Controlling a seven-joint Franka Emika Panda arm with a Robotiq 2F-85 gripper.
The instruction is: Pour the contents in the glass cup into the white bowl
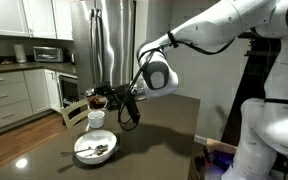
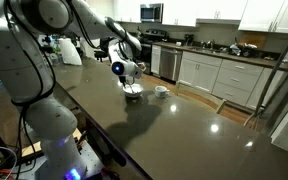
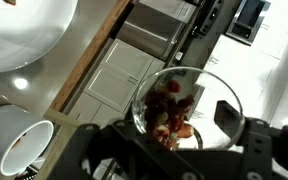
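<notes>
In the wrist view my gripper (image 3: pixel 180 128) is shut on the glass cup (image 3: pixel 210 92), a clear tumbler lying tilted with its mouth towards the camera. The contents (image 3: pixel 172 108), dark reddish-brown pieces, sit inside it against the lower wall. The white bowl (image 3: pixel 24 40) shows at the top left, apart from the cup. In an exterior view the gripper (image 1: pixel 106 99) holds the glass cup (image 1: pixel 96 99) above the table, behind the white bowl (image 1: pixel 87 152), which has a metal spoon (image 1: pixel 96 150) in it. In an exterior view the gripper (image 2: pixel 127 74) hangs over the white bowl (image 2: pixel 134 93).
A white mug (image 1: pixel 96 119) stands between the held cup and the bowl, also the white mug (image 3: pixel 16 146) at the wrist view's lower left. The dark table (image 1: pixel 154 140) ends near kitchen cabinets (image 3: pixel 114 75). A steel fridge (image 1: pixel 104 40) stands behind.
</notes>
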